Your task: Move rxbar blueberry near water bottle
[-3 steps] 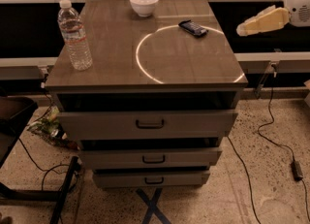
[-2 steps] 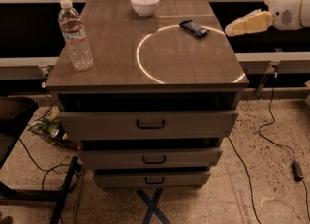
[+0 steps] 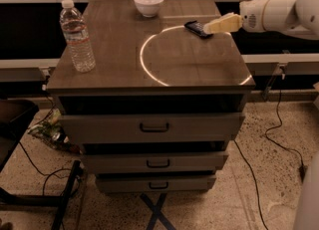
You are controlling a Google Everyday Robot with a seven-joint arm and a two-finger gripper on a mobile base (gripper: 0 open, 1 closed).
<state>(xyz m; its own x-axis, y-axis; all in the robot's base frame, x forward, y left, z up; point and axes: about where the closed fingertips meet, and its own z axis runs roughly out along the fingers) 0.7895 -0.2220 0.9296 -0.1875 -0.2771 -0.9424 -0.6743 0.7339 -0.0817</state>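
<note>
Single camera view: set high in front of the table (image 3: pixel 114 50), facing forward and down across its top at middle range; the whole top, the drawer fronts (image 3: pixel 152 127) and the floor below fall in frame. Left of frame, water bottle (image 3: pixel 77 37); far edge, white bowl (image 3: pixel 148 3); from the right edge the end effector (image 3: pixel 208 27) extends over the far right of the top, its tip at the rxbar blueberry (image 3: pixel 196 26) in the image; contact cannot be told.

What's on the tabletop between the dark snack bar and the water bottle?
Only bare tabletop crossed by a light ring, in the camera view; the white bowl sits farther back. The gripper is at the snack bar in the image, whether touching it or not cannot be told.
</note>
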